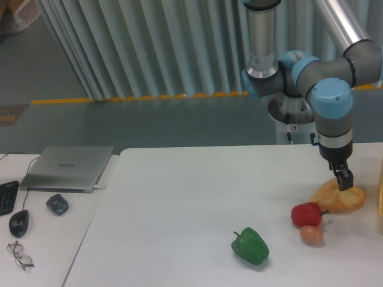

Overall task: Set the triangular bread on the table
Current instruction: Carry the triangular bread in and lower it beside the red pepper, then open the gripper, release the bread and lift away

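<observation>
Near the right edge of the white table (179,197), the triangular bread (338,198) lies flat on the surface, its golden crust facing up. The gripper (344,180) sits directly over the bread's upper middle, fingertips well above the crust and not touching it, and whether the fingers are spread or pinched together cannot be told from this angle. The UR5e arm (331,101) comes down from the upper right, its blue-capped wrist joint above the gripper. A red pepper (306,214) sits just left of the bread, its stem pointing toward it, touching or nearly so. An orange-brown egg-like ball (311,235) lies just in front of the red pepper. A green pepper (250,246) rests further left, toward the front edge, apart from the other 2 items. Left and centre portions of the tabletop are bare white surface. A thin yellowish object (380,203) is cut off by the right frame edge, close beside the bread. On the adjoining desk to the left: 1 closed grey laptop (67,167), a dark mouse (18,223), a small dark grey object (57,204), eyeglasses (19,254) and a keyboard corner (6,196).
</observation>
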`<action>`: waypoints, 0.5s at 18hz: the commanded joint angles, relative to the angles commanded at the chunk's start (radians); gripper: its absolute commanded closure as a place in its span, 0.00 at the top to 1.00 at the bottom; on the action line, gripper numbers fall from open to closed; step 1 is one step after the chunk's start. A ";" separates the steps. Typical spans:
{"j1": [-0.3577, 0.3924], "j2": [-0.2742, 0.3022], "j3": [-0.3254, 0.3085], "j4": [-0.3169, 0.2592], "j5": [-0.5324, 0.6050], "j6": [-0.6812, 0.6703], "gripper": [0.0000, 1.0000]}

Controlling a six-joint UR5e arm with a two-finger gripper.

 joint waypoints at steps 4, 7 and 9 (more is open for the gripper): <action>0.011 0.002 0.031 0.012 -0.015 -0.002 1.00; 0.012 -0.018 0.066 0.064 -0.052 0.000 1.00; 0.034 -0.023 0.095 0.064 -0.101 0.002 1.00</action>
